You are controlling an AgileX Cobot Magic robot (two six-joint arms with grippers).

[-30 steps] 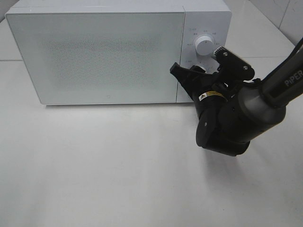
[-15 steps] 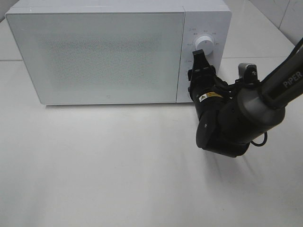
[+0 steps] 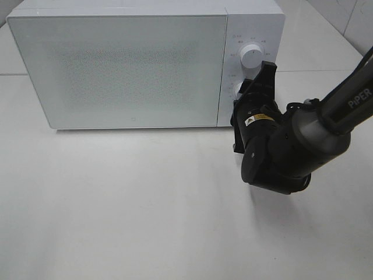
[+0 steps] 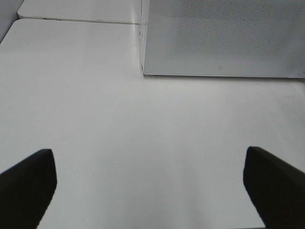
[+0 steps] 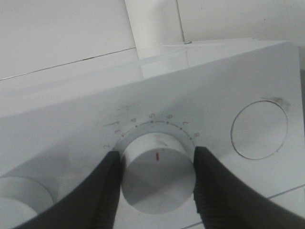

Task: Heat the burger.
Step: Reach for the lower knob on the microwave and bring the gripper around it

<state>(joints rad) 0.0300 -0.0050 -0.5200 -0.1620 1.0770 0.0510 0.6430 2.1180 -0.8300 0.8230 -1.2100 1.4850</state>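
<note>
Burger heating hangs on the microwave, and the burger itself shows in none of your views: the door is shut and its speckled panel hides whatever is inside.

Your right gripper (image 5: 156,155) is pinching the lower knob (image 5: 157,186), one dark finger (image 5: 107,191) pressed against each side of it. The knob's red mark (image 5: 157,155) points up between the 5 and the 6 on the printed ring of numerals (2 through 8 can be read). Just beside the knob on the same panel you have a flat round outline (image 5: 259,129), and further along the upper knob (image 3: 251,56) stands free of the fingers.

Your left gripper (image 4: 152,191) hangs spread wide over bare tabletop, holding nothing, well apart from the microwave (image 3: 116,64).

From the high camera, the right arm (image 3: 303,140) covers the lower part of the control panel. It carries a small yellow warning label (image 3: 259,118) and the white lettering "PiPER" (image 3: 358,96).

Everything sits on a white table (image 3: 145,204) crossed by thin seams, with white tiled wall behind.
</note>
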